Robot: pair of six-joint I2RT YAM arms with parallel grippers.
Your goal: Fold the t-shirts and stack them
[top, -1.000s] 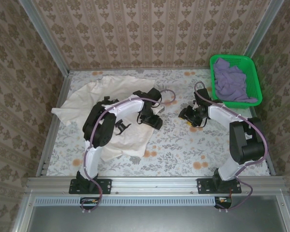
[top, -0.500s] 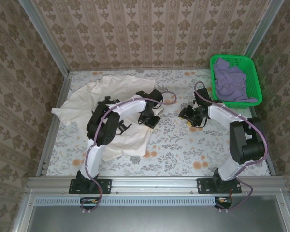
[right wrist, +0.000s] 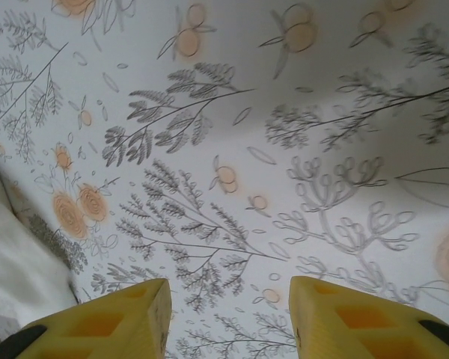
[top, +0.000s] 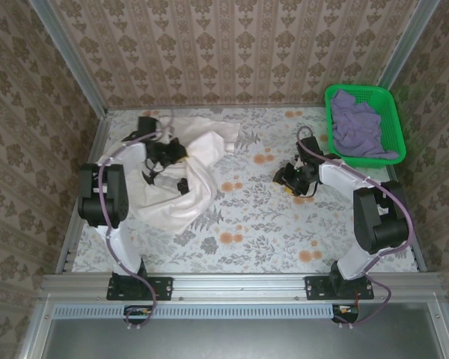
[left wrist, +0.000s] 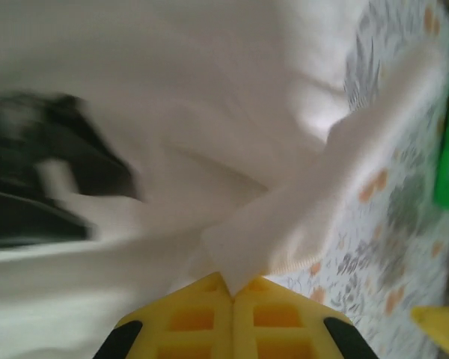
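Note:
The cream-white t-shirt (top: 173,203) lies bunched at the back left of the table, its right side folded over toward the left. My left gripper (top: 168,154) hovers over it. In the left wrist view the yellow fingers (left wrist: 187,321) are pressed together on a corner of the cream-white t-shirt (left wrist: 284,224). The lavender-purple t-shirt (top: 355,123) lies crumpled in the green basket (top: 390,105) at the back right. My right gripper (top: 292,179) stands open just above the bare floral tablecloth at centre right, with nothing between its fingers (right wrist: 112,325).
The floral tablecloth (top: 269,224) lies bare between the shirt and the right arm and along the front. Patterned walls close off the table at the left, back and right. The cream cloth's edge (right wrist: 15,277) lies at the far left in the right wrist view.
My left gripper has shut on the cream shirt's right edge and swung left and back with it, folding the cloth over. The right gripper has hardly moved.

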